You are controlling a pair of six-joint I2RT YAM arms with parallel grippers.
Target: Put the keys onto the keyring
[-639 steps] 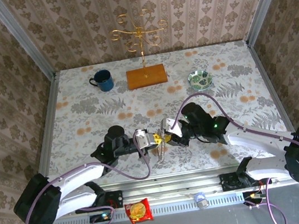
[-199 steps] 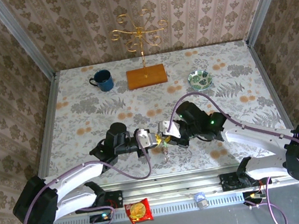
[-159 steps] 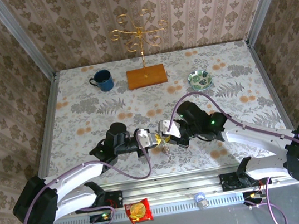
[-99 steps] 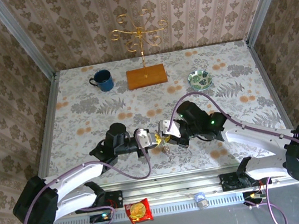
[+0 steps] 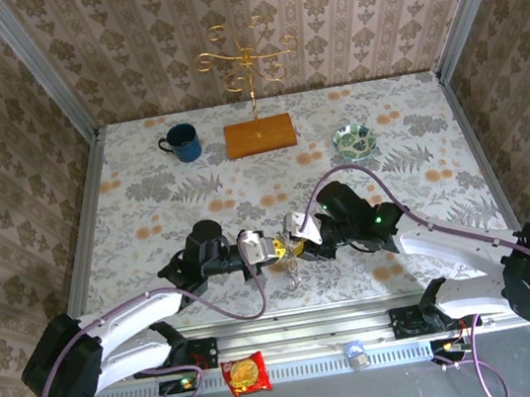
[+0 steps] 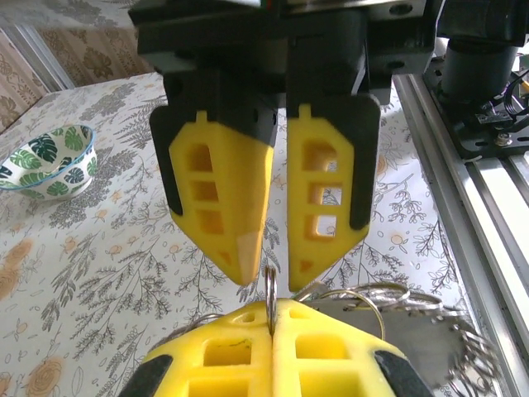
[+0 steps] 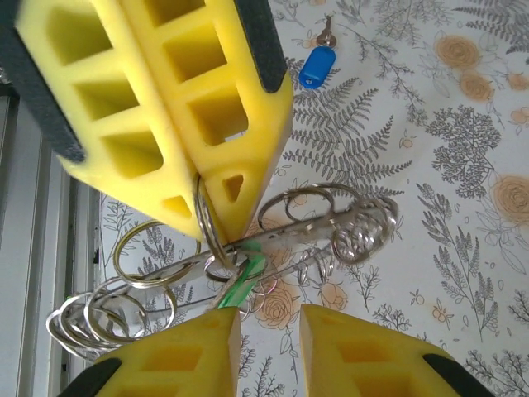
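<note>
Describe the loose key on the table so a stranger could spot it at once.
On the fern-patterned table, look past the left gripper that pinches the bunch of wire rings. The blue key lies alone there, flat; its bright blue plastic head marks it out from the silver rings.

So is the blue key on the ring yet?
Off. The blue key lies on the table, apart from the ring in the left gripper.

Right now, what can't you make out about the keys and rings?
- Top external: ring cluster too small to separate single rings.
- Right wrist: green key is a sliver behind the ring cluster; threaded or not, cannot tell.
- Left wrist: ring cluster runs off the bottom edge, behind the jaws of the left gripper.
- Right wrist: blue key small, near the top edge; teeth unreadable.
</note>
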